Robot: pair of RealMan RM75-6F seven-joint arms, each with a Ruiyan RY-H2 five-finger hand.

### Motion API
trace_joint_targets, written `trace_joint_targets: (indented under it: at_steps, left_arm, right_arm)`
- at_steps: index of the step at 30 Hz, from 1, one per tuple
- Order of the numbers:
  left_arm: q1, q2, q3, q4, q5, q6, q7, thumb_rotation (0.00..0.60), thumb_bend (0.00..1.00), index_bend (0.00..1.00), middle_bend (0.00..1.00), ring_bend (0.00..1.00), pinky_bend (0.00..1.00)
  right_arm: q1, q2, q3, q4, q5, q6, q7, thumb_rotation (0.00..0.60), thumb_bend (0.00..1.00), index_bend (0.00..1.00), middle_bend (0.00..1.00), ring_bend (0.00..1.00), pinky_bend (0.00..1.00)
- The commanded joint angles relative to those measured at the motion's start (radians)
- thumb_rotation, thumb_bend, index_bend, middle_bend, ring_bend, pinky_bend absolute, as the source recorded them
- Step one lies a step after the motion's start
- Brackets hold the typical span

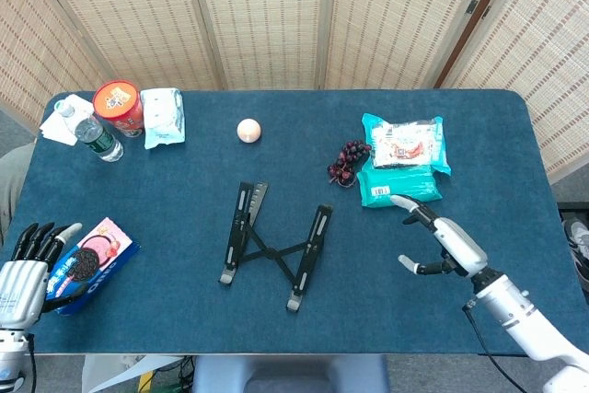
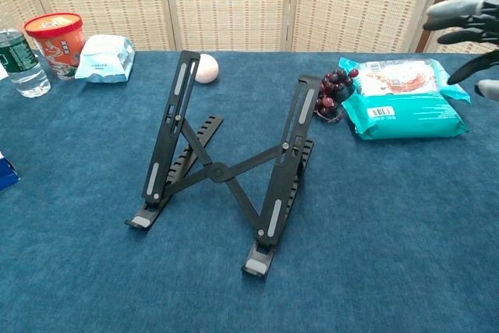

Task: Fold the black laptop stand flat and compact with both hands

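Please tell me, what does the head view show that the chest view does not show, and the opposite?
Only the head view shows the left hand and the whole cookie box beside it. Only the chest view shows that the black laptop stand is raised, its two rails tilted up. Both show the right hand, open, the teal packets, the dark grapes, the ball and the red cup.

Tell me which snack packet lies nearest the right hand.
The teal packet under the white-fronted one, just beyond the right hand; the pale blue packet lies far across the table.
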Motion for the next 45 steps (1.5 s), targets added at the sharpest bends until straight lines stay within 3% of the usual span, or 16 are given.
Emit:
trace_joint_targets:
  at_steps: [1, 11, 32, 45]
  left_arm:
    - [0.001, 0.001, 0.001, -0.002, 0.000, 0.000, 0.000, 0.600, 0.13, 0.14, 0.19, 0.10, 0.00]
    - [0.005, 0.006, 0.003, -0.011, -0.002, 0.005, -0.001, 0.600, 0.13, 0.14, 0.19, 0.10, 0.00]
    - [-0.004, 0.008, 0.005, -0.027, -0.002, -0.008, 0.011, 0.600, 0.13, 0.14, 0.19, 0.10, 0.00]
    - [0.002, 0.007, 0.007, -0.021, -0.007, -0.002, 0.014, 0.600, 0.13, 0.14, 0.19, 0.10, 0.00]
  right_arm:
    - [0.084, -0.054, -0.001, 0.047, -0.014, -0.069, 0.142, 0.600, 0.25, 0.00, 0.04, 0.02, 0.24]
    - [0.188, -0.159, 0.010, 0.136, 0.017, -0.142, 0.253, 0.600, 0.15, 0.00, 0.00, 0.00, 0.06]
    - [0.297, -0.394, 0.035, 0.304, 0.078, -0.151, 0.540, 0.600, 0.20, 0.00, 0.02, 0.00, 0.06]
    - [0.331, -0.417, -0.025, 0.326, 0.034, -0.148, 0.672, 0.600, 0.21, 0.00, 0.08, 0.00, 0.09]
